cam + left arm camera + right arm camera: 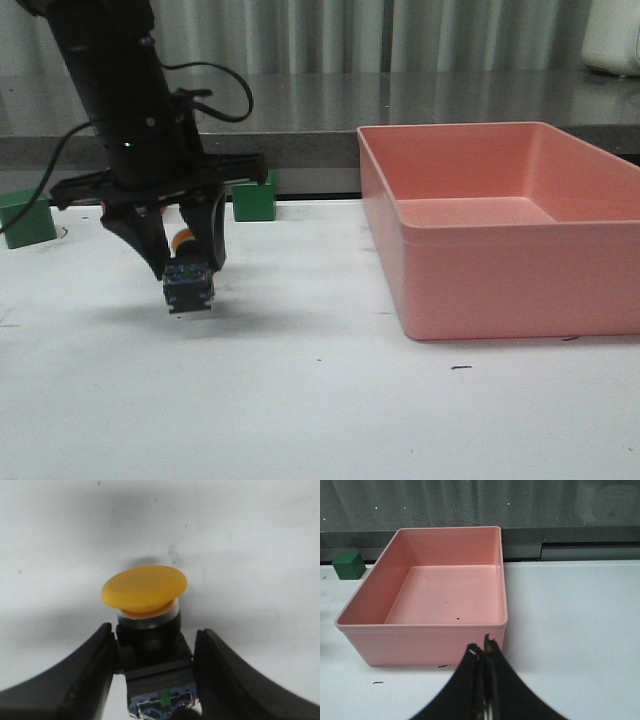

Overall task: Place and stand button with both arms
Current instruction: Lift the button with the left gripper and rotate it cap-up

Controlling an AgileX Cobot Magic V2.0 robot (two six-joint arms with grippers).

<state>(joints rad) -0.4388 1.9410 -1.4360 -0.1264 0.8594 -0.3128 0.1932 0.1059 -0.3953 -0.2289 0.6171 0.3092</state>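
Note:
My left gripper (190, 270) points down over the left part of the white table and is shut on the button (188, 287). It grips the black blocky base, with the bluish bottom towards me. The button hangs just above the table, over its shadow. In the left wrist view the yellow mushroom cap (145, 587) and silver collar stick out past the fingertips (102, 645), and the base sits squeezed between both fingers. My right gripper (483, 651) is shut and empty, well above the table in front of the pink bin. It does not show in the front view.
A large empty pink bin (480, 290) stands at the right, also in the right wrist view (420, 645). Two green cubes (25, 218) (254, 200) sit at the table's back left; one shows in the right wrist view (349, 565). A grey ledge runs behind.

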